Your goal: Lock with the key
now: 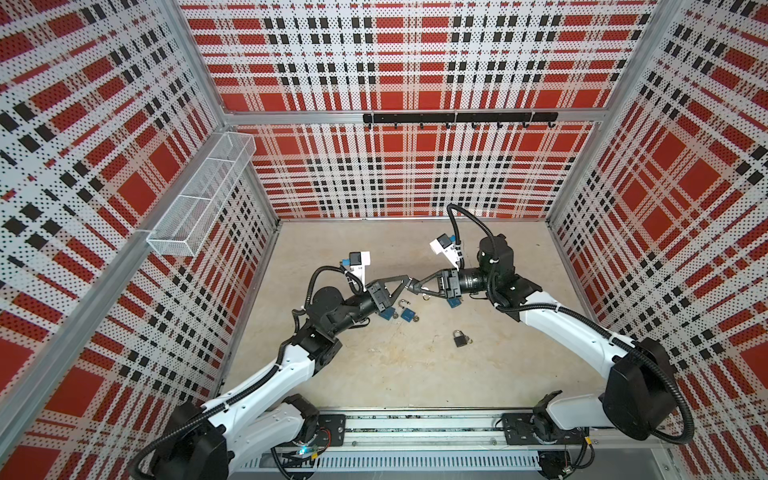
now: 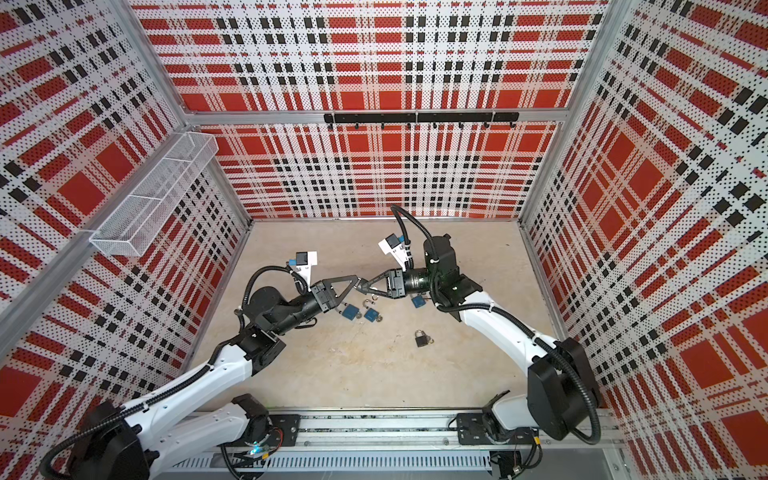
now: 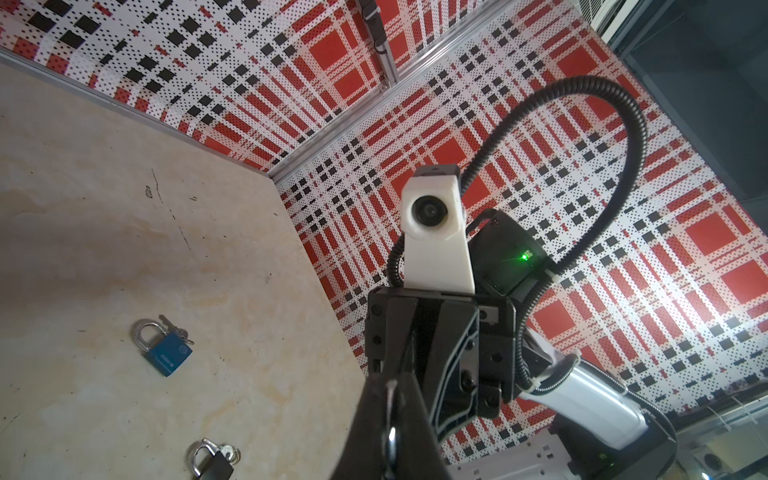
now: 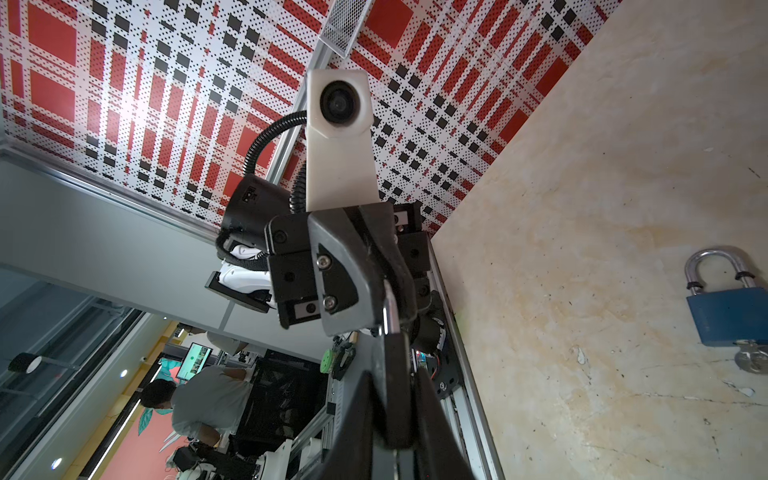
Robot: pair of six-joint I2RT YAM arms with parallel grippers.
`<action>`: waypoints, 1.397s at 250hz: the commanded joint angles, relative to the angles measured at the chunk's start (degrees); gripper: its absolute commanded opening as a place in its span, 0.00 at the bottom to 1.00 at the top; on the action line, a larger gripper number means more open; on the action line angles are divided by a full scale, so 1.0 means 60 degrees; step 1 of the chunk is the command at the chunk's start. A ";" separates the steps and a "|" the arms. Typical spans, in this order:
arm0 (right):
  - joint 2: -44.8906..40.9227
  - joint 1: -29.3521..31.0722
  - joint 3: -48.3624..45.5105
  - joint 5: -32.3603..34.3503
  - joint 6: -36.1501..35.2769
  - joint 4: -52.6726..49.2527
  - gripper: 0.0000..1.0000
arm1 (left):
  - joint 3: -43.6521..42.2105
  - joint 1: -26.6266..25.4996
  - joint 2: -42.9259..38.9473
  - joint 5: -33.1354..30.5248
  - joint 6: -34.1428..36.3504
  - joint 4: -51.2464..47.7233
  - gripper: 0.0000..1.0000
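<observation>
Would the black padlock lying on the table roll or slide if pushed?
The black padlock lies flat on a blocky body: probably slides, not rolls. Metal shackle: likely heavy for its size. Keys beside it may drag along.

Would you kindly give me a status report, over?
Left gripper shut on a metal sliver, key or shackle unclear. Right gripper shut on a dark block, likely the padlock. Loose blue padlocks lie below, untouched.

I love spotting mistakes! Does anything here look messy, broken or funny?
Nothing looks broken or spilled. Three blue metal padlocks and one black padlock just lie scattered at different angles on the beige table. The left gripper and right gripper pinch one small black-and-silver item together in mid-air, which suits locking.
</observation>
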 commanded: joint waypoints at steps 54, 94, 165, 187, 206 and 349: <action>-0.0199 0.0402 0.0566 0.1007 -0.0996 0.0013 0.00 | 0.0639 0.0174 0.0200 0.2672 0.0108 -0.1026 0.24; -0.0164 0.0411 0.0629 0.0992 -0.1032 -0.0034 0.00 | 0.0611 0.0265 0.0146 0.2680 0.0107 -0.1024 0.15; -0.0131 0.0413 0.0689 0.0947 -0.1028 -0.0076 0.00 | 0.0237 0.0870 -0.0421 0.2450 -0.0067 -0.1020 0.15; -0.0106 0.0427 0.0720 0.0935 -0.1021 -0.0064 0.00 | 0.0212 0.1017 -0.0510 0.2499 -0.0110 -0.1025 0.14; -0.0089 0.0436 0.0762 0.0948 -0.1031 -0.0047 0.00 | 0.0224 0.1056 -0.0514 0.2581 -0.0126 -0.1025 0.12; -0.0023 0.0459 0.0834 0.0947 -0.1048 -0.0121 0.00 | -0.0054 0.1547 -0.0756 0.2732 -0.0267 -0.1014 0.20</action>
